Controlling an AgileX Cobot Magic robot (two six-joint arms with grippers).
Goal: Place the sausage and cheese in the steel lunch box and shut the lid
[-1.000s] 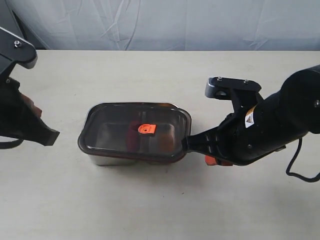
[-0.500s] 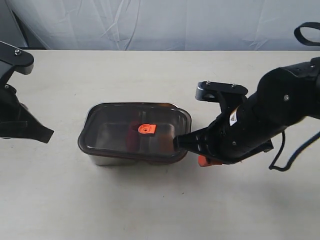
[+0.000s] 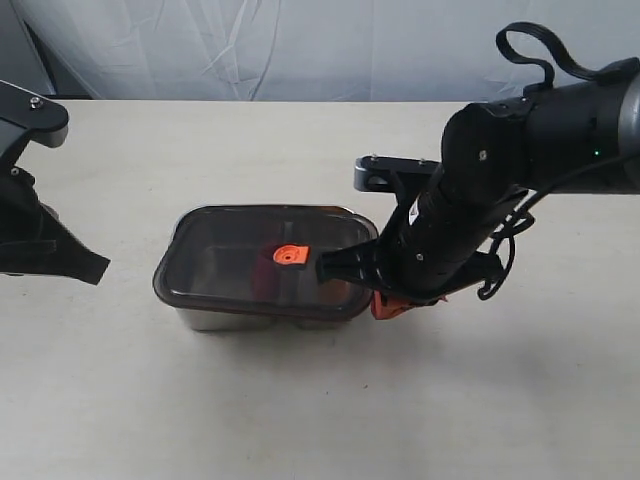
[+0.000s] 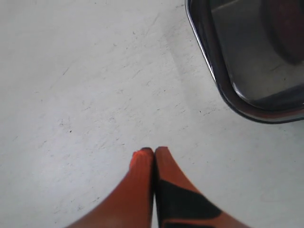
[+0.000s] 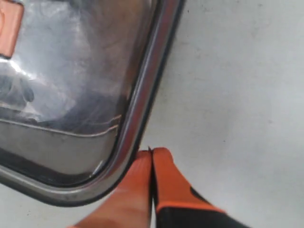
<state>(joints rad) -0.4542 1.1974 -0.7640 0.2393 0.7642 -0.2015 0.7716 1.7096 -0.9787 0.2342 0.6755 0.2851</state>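
Note:
The dark translucent lid (image 3: 262, 262) with its orange valve tab (image 3: 289, 256) lies on top of the steel lunch box (image 3: 215, 319). Through the lid a red shape, the sausage (image 3: 264, 270), shows dimly; the cheese is hidden. My right gripper (image 3: 388, 305) is shut and empty, its orange fingertips touching the lid's right rim (image 5: 142, 107). In the right wrist view the right gripper (image 5: 152, 153) presses against that rim's corner. My left gripper (image 4: 154, 151) is shut on nothing over bare table, apart from the lid's corner (image 4: 247, 61).
The pale table (image 3: 300, 400) stretches all around the box. A crumpled white backdrop (image 3: 300, 45) hangs along the far edge. The left arm (image 3: 40, 230) sits at the left border, well away from the box.
The right arm has swung left and lowered, bringing its shut fingertips against the lid's right rim; the lid has shifted slightly left. The left arm has drawn back a little.

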